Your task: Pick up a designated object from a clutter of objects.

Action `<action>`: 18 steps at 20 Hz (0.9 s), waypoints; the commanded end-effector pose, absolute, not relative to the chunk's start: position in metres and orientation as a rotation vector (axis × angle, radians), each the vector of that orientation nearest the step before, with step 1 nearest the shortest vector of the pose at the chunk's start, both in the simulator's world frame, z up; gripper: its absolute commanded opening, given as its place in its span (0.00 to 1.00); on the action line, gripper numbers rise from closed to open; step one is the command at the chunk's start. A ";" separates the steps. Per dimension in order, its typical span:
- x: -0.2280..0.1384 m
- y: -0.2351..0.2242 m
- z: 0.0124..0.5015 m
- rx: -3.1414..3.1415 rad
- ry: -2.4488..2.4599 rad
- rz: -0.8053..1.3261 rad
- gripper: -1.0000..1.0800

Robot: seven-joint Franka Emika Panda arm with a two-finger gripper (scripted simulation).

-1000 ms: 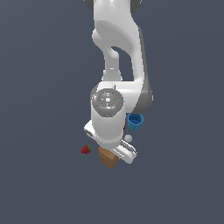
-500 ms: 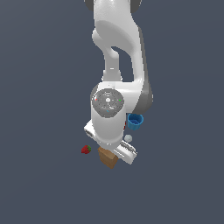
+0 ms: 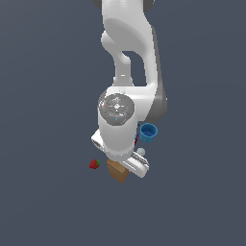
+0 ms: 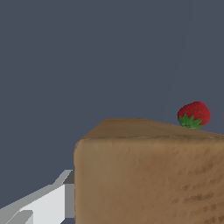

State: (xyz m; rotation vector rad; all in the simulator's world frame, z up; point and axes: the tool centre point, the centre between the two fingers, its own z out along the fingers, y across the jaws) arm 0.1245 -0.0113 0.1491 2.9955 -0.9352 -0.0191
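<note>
The wooden block (image 3: 117,170) sits under the wrist, at about six o'clock from the arm's round joint, filling the lower right of the wrist view — the jaws (image 3: 126,169) are low around it for a grasp, though whether they pinch it I cannot tell. One strawberry (image 3: 94,164) lies at its nine o'clock; one blue cup (image 3: 148,132) at one o'clock.

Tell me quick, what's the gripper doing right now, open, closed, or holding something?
Gripper: down at the wooden block, one finger beside its side face. Whether it is clamped shut on the block cannot be told.
</note>
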 end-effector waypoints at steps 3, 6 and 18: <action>0.122 -0.017 0.178 2.999 -0.937 -0.002 0.00; 0.116 -0.023 0.201 2.999 -0.937 -0.002 0.00; 0.084 -0.054 0.332 2.999 -0.938 -0.001 0.00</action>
